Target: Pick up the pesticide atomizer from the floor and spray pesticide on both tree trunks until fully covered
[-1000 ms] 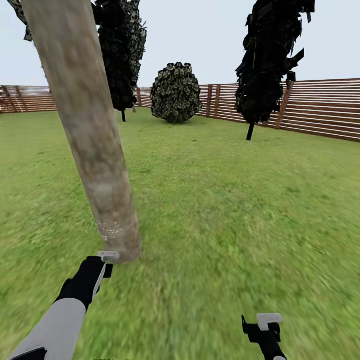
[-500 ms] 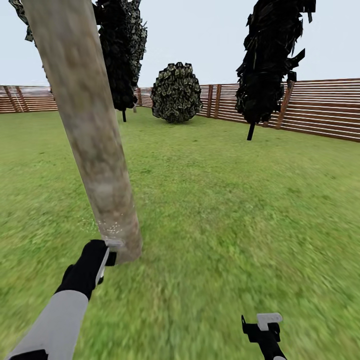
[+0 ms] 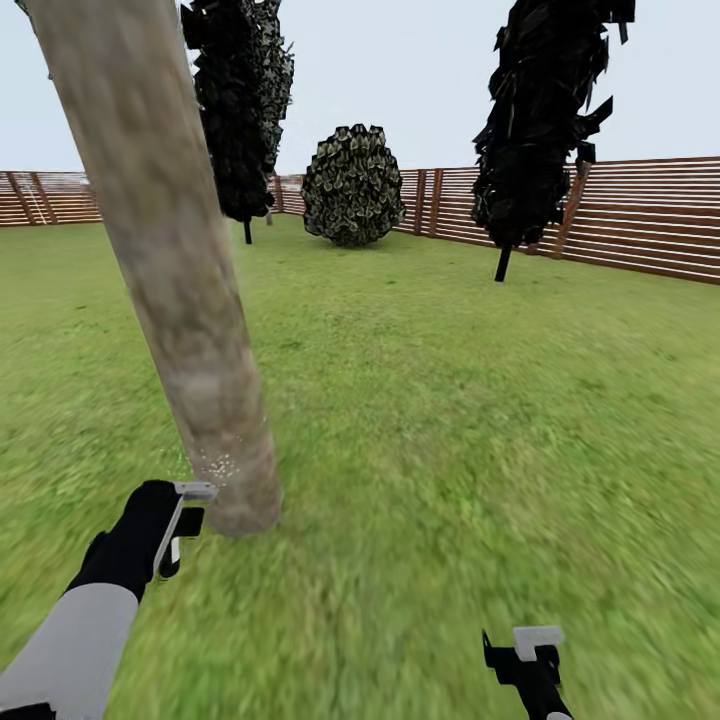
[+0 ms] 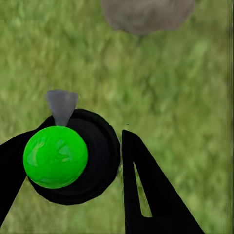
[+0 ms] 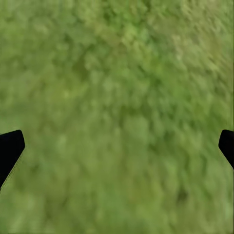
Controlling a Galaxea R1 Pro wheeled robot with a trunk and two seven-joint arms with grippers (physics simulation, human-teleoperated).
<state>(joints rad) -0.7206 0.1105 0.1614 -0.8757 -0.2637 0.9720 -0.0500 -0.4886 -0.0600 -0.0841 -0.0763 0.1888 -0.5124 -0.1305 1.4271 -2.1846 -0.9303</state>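
1. Head view: thick pale mottled tree trunk [image 3: 175, 270] running from the upper left of the frame down to its foot on the lawn [image 3: 450, 420], left of centre, leaning in the picture.
2. Fine white specks on the bark low on the trunk, just above its base.
3. Left gripper [image 3: 172, 525] at the lower left of the frame, just beside the trunk's base, black wrist and grey forearm trailing to the bottom left corner.
4. Left wrist view: gripper [image 4: 80, 161] clamped on the pesticide atomizer [image 4: 73, 156], seen end-on as a round black body with a bright green ball and a small grey cone-shaped nozzle at its edge; black fingers [image 4: 146, 195] pressed on either side of it.
5. Same view: foot of the trunk [image 4: 146, 14] at the upper middle of the frame, grass between it and the atomizer, nozzle pointing roughly that way.
6. Right gripper [image 3: 530, 660] at the lower right of the head view, over bare grass, well apart from the trunk.
7. Right wrist view: black fingertips [image 5: 9, 148] at the left and right edges of the frame, spread wide, nothing but grass between them.
8. Background, upper part of the head view: two black cone-shaped trees [image 3: 545, 120], a round dark bush [image 3: 352, 185] between them, and a brown slatted fence [image 3: 640, 215] along the far edge of the lawn.
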